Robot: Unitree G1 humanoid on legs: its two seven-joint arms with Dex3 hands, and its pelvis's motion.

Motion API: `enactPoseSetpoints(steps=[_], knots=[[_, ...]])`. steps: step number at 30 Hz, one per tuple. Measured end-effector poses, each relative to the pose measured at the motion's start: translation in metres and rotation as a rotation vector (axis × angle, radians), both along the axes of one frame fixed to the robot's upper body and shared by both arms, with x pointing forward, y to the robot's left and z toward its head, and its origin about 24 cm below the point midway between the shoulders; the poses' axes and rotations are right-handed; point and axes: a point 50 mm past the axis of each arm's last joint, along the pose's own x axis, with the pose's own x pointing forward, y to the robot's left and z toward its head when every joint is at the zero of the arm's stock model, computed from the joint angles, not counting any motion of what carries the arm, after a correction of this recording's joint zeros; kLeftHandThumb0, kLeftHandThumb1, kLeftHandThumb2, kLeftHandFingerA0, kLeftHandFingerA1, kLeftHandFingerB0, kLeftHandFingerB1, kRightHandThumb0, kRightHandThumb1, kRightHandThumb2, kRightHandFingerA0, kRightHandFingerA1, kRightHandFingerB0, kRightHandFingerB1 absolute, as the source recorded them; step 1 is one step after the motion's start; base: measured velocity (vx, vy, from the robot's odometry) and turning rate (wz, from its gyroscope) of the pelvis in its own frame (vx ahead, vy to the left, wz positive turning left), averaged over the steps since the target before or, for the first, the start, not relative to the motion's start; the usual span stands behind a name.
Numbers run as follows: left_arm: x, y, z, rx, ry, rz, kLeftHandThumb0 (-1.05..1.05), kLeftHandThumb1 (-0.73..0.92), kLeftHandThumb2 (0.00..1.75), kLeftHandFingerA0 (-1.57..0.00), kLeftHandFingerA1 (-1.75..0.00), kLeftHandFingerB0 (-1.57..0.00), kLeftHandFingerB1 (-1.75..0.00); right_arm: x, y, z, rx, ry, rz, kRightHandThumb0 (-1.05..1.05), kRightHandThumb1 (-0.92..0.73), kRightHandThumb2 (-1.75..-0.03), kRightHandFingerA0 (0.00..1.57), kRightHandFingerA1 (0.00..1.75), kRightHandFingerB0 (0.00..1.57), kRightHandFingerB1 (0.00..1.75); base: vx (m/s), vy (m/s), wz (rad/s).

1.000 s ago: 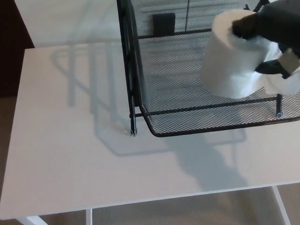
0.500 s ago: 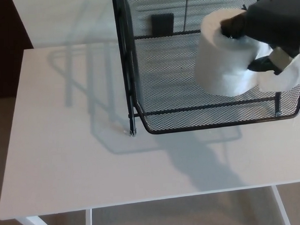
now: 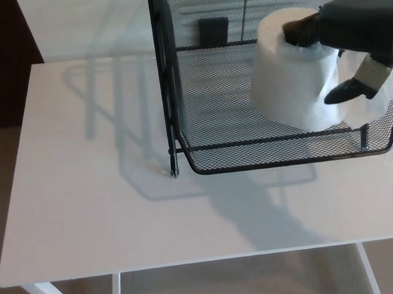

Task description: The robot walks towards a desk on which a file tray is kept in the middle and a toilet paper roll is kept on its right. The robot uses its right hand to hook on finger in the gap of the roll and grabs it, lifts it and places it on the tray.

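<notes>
Desk [image 3: 89,209] front and left are left open. The tray [image 3: 274,162] has a low front rim, so clearance there is easy. The toilet paper roll [image 3: 291,79] is held upright inside the tray, right of centre, at or just above the mesh; contact can't be confirmed. It is gripped by the right robot hand [image 3: 354,38] with one finger hooked in the core and the thumb outside, which keeps it plumb. Tray's right rim is near the thumb. Left robot hand is not seen.

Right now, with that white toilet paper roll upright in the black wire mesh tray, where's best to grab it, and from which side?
Hook the hollow core at the top of the white toilet paper roll, probably from above and the right. It stands upright, hole facing up, and the black wire mesh tray's tall frame blocks the left. The black right hand holds it so.
</notes>
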Motion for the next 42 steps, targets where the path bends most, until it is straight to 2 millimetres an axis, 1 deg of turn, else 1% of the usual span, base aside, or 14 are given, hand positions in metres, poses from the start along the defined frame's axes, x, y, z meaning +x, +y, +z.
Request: enactPoseSetpoints(steps=[3,4,12,14,15,18,25,26,30,31,32,36,37,42], knots=[[-0.001,0.0,0.0,0.0,0.002,0.0,-0.91,0.92,0.7,-0.48,-0.65,-0.27,-0.56,0.0,0.001,0.004,-0.009,0.03,-0.001,-0.6,-0.59,-0.58,0.38,0.52,0.42,0.33,0.0,0.0,0.0],[-0.001,0.0,0.0,0.0,0.002,0.001,-0.93,0.76,1.16,-0.46,-0.68,-0.25,-0.6,0.0,0.001,0.005,-0.012,0.041,-0.003,-0.53,-0.58,-0.57,0.38,0.53,0.48,0.37,0.0,0.0,0.0],[-0.002,0.0,0.0,0.0,0.006,-0.001,-0.89,0.74,1.14,-0.48,-0.68,-0.28,-0.61,0.001,0.002,0.02,-0.037,0.102,-0.03,-0.55,-0.65,-0.59,0.36,0.52,0.45,0.37,0.0,0.0,0.0],[-0.002,0.0,-0.001,0.0,0.007,-0.001,-0.9,0.92,0.71,-0.49,-0.64,-0.28,-0.55,0.002,0.002,0.026,-0.04,0.109,-0.037,-0.5,-0.64,-0.59,0.35,0.5,0.46,0.37,0.0,0.0,0.0],[-0.002,0.0,-0.001,0.0,0.007,-0.001,-0.9,0.73,1.14,-0.47,-0.69,-0.29,-0.61,0.003,0.002,0.031,-0.042,0.115,-0.045,-0.5,-0.64,-0.59,0.35,0.49,0.46,0.37,0.0,0.0,0.0],[-0.002,0.0,-0.001,0.0,0.008,-0.002,-0.92,0.92,0.72,-0.47,-0.65,-0.26,-0.55,0.006,0.0,0.042,-0.04,0.133,-0.068,-0.52,-0.64,-0.6,0.35,0.48,0.46,0.36,0.0,0.0,0.0],[-0.006,-0.001,-0.002,-0.001,0.025,-0.005,-0.9,0.73,1.15,-0.46,-0.68,-0.26,-0.59,0.014,-0.005,0.078,-0.01,0.17,-0.141,-0.51,-0.63,-0.59,0.38,0.5,0.42,0.33,0.0,0.0,0.0],[-0.006,-0.001,-0.002,-0.001,0.027,-0.005,-0.93,0.92,0.71,-0.48,-0.65,-0.28,-0.55,0.015,-0.005,0.085,-0.004,0.172,-0.15,-0.54,-0.61,-0.59,0.34,0.54,0.4,0.34,0.0,0.0,0.0],[-0.007,0.0,-0.002,0.001,0.03,-0.005,-0.93,0.92,0.71,-0.47,-0.65,-0.27,-0.56,0.016,-0.003,0.114,0.02,0.175,-0.166,-0.57,-0.61,-0.58,0.31,0.5,0.38,0.32,0.0,0.0,0.0],[-0.007,0.0,-0.002,0.001,0.031,-0.005,-0.91,0.74,1.15,-0.43,-0.68,-0.27,-0.61,0.016,-0.003,0.118,0.027,0.177,-0.164,-0.58,-0.61,-0.58,0.3,0.5,0.38,0.32,0.0,0.0,0.0],[-0.008,0.0,-0.002,0.002,0.033,-0.006,-0.92,0.92,0.72,-0.46,-0.65,-0.27,-0.56,0.015,-0.001,0.121,0.033,0.18,-0.16,-0.57,-0.6,-0.58,0.31,0.47,0.39,0.32,0.0,0.0,0.0],[-0.008,0.0,-0.001,0.006,0.033,-0.01,-0.9,0.92,0.71,-0.49,-0.64,-0.25,-0.55,0.014,0.002,0.121,0.038,0.22,-0.141,-0.55,-0.62,-0.58,0.33,0.48,0.42,0.33,0.0,0.0,0.0],[-0.009,0.0,-0.002,0.005,0.035,-0.008,-0.9,0.75,1.14,-0.48,-0.68,-0.26,-0.6,0.014,0.003,0.12,0.033,0.235,-0.137,-0.56,-0.61,-0.58,0.31,0.44,0.41,0.33,0.0,0.0,0.0],[-0.014,0.001,-0.002,0.007,0.047,-0.007,-0.86,0.73,1.14,-0.47,-0.69,-0.26,-0.6,0.017,0.003,0.109,-0.005,0.347,-0.154,-0.67,-0.55,-0.6,0.37,0.48,0.46,0.36,0.0,0.0,0.0]])
